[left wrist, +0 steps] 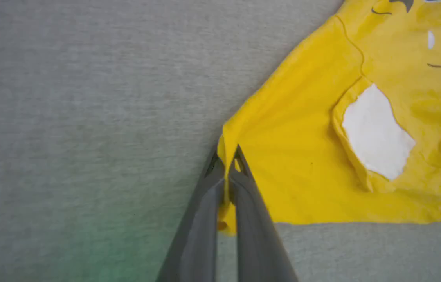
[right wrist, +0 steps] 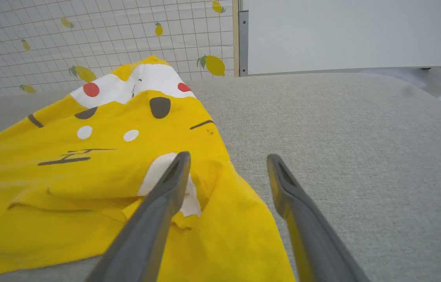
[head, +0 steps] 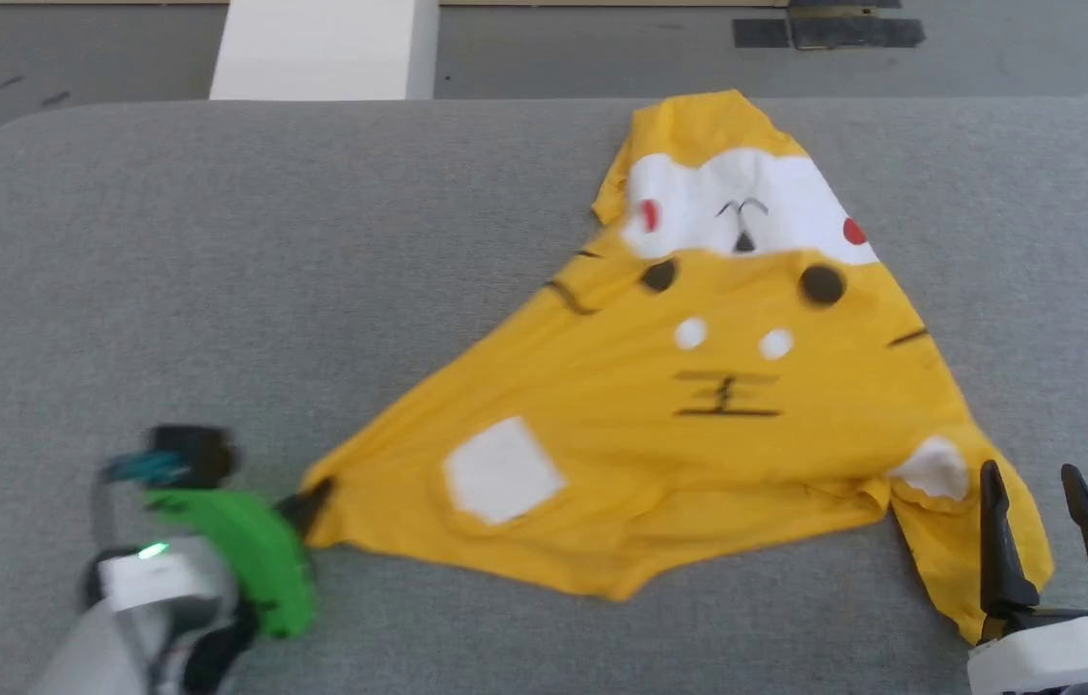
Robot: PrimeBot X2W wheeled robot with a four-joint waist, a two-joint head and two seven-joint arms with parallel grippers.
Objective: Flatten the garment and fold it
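The right gripper [head: 1029, 478] sat at the lower right of the head view, its two dark fingers spread apart and holding nothing, one finger over the near right corner of the garment [head: 698, 444] and the other over the bare gray padded table [head: 215, 290]. The left gripper [left wrist: 226, 162] was pinched tight on the garment's pointed left corner, with yellow fabric showing between its fingertips. The garment lay print-up in a rough triangle on the table's right half, wrinkled along its near edge, stretching between the two grippers.
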